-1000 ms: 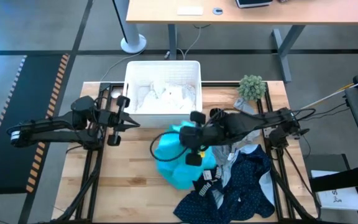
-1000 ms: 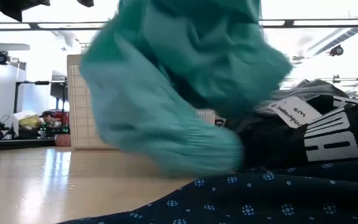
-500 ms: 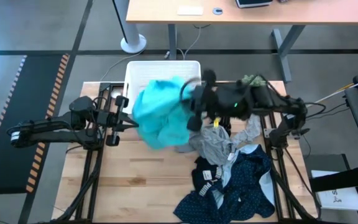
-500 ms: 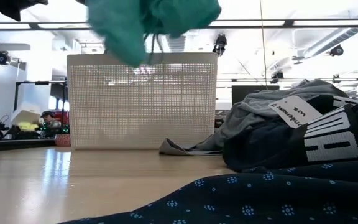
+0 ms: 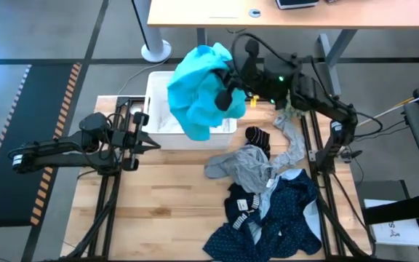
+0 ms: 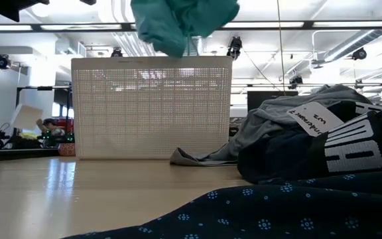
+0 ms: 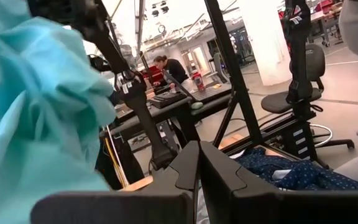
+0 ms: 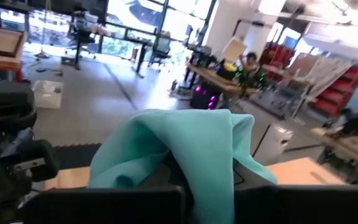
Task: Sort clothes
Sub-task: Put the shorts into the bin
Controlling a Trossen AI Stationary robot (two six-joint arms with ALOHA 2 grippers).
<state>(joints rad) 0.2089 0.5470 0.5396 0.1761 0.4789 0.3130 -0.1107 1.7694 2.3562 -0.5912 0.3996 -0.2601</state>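
Note:
My right gripper (image 5: 228, 86) is shut on a teal garment (image 5: 198, 91), held high over the white ribbed basket (image 5: 157, 122) at the table's far side. In the low view the garment (image 6: 184, 23) hangs above the basket's rim (image 6: 151, 60). White cloth lies in the basket. A grey garment (image 5: 249, 166), a black one with white stripes (image 5: 242, 207) and a navy dotted one (image 5: 286, 218) lie heaped on the table's right half. My left gripper (image 5: 148, 140) is shut and empty, just left of the basket's near corner. My right gripper pinches a bunched fold of the teal garment (image 8: 194, 165) between its two fingers, several layers thick. The fingers come level from the table's right side. The garment is lifted clear, and its bulk hangs slack below and to the left of the fingers, over the basket.
A small black piece (image 5: 257, 137) and a pale grey strip of cloth (image 5: 293, 145) lie near the basket's right corner. Bare wood (image 5: 166, 204) lies at the table's near left. A person (image 7: 169, 65) shows in the room beyond.
My right gripper has risen from the table's middle and swung toward the far edge, carrying the teal garment. The garment, first bunched on the table, is now lifted clear and hangs over the basket. The grey garment under it is uncovered.

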